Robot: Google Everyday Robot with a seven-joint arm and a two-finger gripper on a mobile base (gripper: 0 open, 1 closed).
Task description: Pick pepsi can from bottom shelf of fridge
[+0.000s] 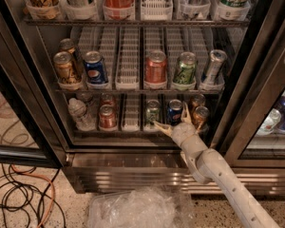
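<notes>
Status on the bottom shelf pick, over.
Arm's gripper open at front of the bottom shelf. Just behind it, pepsi can upright, not gripped. Close on either side: green can, copper-brown can.

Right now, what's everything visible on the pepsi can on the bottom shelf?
The pepsi can is small, dark blue with a silver top, upright in a white lane on the bottom shelf, between a green can and a brown can. The gripper, fingers open, sits right at its lower front; contact is unclear.
</notes>
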